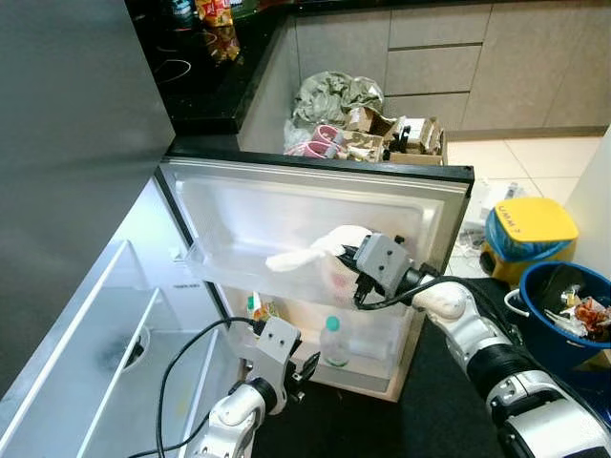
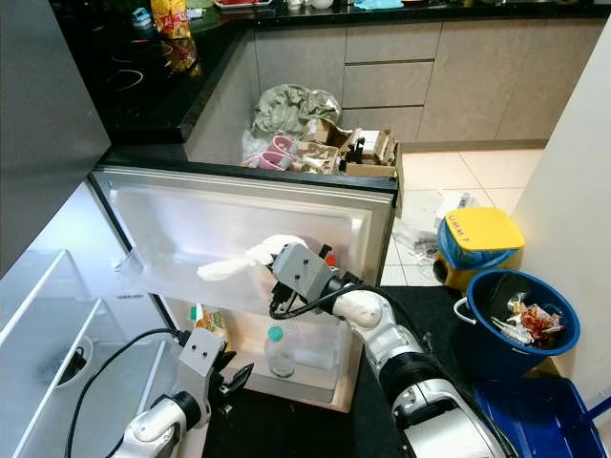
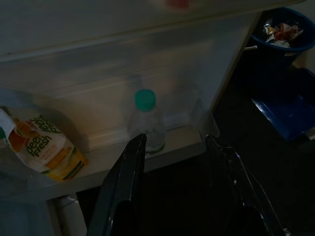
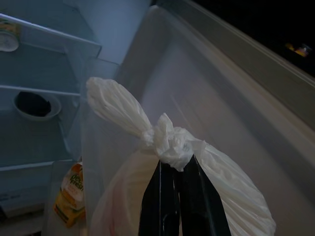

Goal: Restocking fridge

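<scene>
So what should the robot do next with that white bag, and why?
Probably lower the white bag a little further into the upper door shelf, then let go. The right gripper has its jaws pinched shut at the bag's knot, and the bag sits at that shelf with its tied tail poking over the rim. The left gripper waits open, lower down.

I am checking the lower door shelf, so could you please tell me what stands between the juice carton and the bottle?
Nothing: in the left wrist view, bare shelf separates the juice carton from the bottle.
</scene>
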### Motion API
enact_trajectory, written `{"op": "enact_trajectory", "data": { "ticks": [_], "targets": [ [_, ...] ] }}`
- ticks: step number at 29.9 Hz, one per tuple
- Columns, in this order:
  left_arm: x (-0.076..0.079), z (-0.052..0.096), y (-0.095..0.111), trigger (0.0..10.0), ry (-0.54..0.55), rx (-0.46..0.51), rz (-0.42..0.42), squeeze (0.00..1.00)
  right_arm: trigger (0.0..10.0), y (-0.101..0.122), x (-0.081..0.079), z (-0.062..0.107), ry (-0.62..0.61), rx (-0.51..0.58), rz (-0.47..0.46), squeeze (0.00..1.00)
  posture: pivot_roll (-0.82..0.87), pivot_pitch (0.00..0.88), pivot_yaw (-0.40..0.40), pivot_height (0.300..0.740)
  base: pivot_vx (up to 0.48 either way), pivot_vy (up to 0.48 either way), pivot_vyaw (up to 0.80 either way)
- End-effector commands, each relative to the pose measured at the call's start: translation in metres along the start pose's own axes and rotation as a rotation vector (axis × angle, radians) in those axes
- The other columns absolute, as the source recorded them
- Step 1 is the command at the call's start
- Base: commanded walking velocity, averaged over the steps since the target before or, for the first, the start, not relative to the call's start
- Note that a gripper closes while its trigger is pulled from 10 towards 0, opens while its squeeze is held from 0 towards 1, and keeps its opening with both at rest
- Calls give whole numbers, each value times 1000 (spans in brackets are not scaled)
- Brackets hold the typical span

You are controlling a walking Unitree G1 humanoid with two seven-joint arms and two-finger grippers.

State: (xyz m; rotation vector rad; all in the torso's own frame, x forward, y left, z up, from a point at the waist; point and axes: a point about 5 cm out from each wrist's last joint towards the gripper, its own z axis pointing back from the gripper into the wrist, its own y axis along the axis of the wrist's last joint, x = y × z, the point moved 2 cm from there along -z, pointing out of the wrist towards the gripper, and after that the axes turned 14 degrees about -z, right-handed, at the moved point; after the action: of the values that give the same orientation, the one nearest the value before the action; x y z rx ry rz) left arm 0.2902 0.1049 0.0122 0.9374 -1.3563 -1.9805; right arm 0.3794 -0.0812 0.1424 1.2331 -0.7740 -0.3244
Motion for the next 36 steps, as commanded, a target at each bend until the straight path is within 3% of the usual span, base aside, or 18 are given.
{"op": "enact_trajectory", "data": {
  "ticks": [1, 15, 16, 17, 27, 29, 30, 31, 32, 36],
  "targets": [
    [5, 3, -4, 10000, -24, -14, 5, 0, 10000, -16, -7, 2, 32, -82, -8, 0, -69, 118, 42, 726, 0, 0, 0],
    [7, -1, 2, 10000, -54, 7, -7, 0, 10000, -25, 3, 4, -14, -152, -46, 4, -66, 116, 46, 726, 0, 0, 0],
    [7, -1, 2, 10000, -55, 7, -7, 0, 10000, -25, 5, 4, -17, -155, -63, 271, -67, 115, 47, 726, 0, 0, 0],
    [7, 0, 2, 10000, -57, 7, -7, 0, 10000, -25, 7, 5, -26, -154, -79, 1000, -67, 115, 47, 726, 0, 0, 0],
    [7, -1, 3, 10000, -62, 9, -7, 0, 10000, -18, 18, 7, -67, -120, -121, 1000, -73, 102, 52, 726, 0, 0, 0],
    [7, -2, 4, 10000, -63, 12, -7, 0, 10000, 1, 34, 8, -98, -31, -204, 1000, -80, 96, 55, 726, 0, 0, 0],
    [7, -2, 4, 10000, -63, 12, -7, 0, 10000, 1, 34, 8, -98, -31, -204, 1000, -80, 96, 55, 726, 0, 0, 0],
    [7, -2, 4, 10000, -64, 13, -6, 0, 10000, 11, 41, 10, -94, 5, -246, 596, -80, 96, 55, 726, 0, 0, 0],
    [7, -2, 4, 10000, -68, 14, -3, 0, 10000, 20, 46, 11, -75, 34, -276, 0, -80, 96, 55, 726, 0, 0, 0],
    [9, -1, 4, 10000, -78, 14, -1, 0, 10000, 32, 51, 15, -28, 54, -288, 0, -87, 91, 59, 726, 0, 0, 0]
  ]
}}
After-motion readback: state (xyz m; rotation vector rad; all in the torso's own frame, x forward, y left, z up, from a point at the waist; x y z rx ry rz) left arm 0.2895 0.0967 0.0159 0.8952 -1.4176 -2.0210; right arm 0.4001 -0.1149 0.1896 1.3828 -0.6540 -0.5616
